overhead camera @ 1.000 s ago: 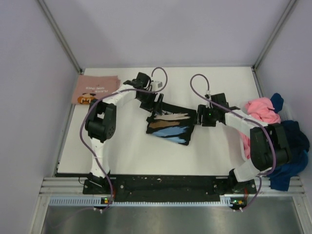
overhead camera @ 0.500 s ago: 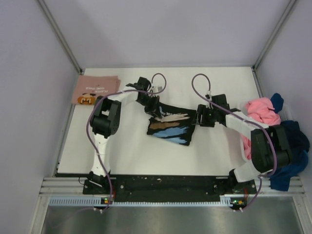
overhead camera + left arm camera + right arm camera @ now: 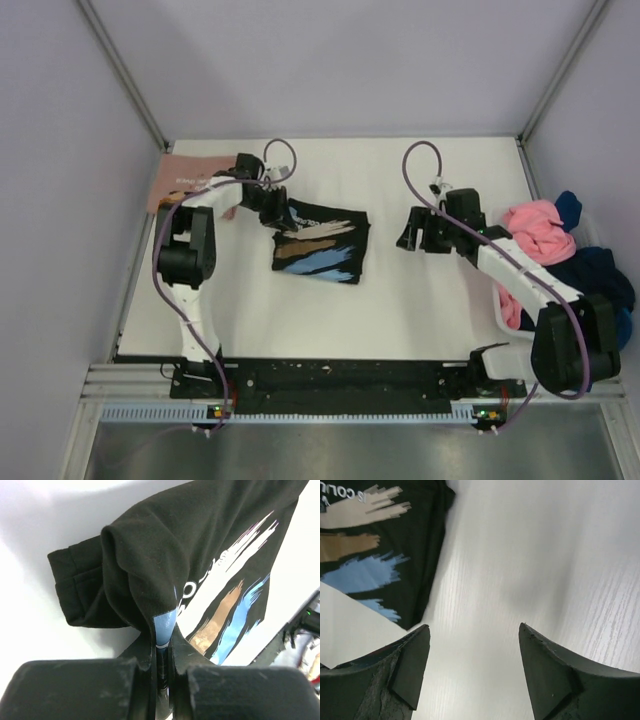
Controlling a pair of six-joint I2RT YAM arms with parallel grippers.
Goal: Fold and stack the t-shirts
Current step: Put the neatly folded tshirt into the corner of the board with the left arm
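white table (image 3: pixel 430 310), pale walls (image 3: pixel 350 60) around it. left gripper (image 3: pixel 161 645) is pinched tight on a raised fold of the black t-shirt (image 3: pixel 318 245), which lies folded left of centre. right gripper (image 3: pixel 472 630), at the shirt's 3 o'clock, gapes wide above the tabletop, apparently touching nothing.

even, bright light is seen throughout; soft shadows are cast on the table (image 3: pixel 430 300); sheen and blur are noted in the right wrist view.
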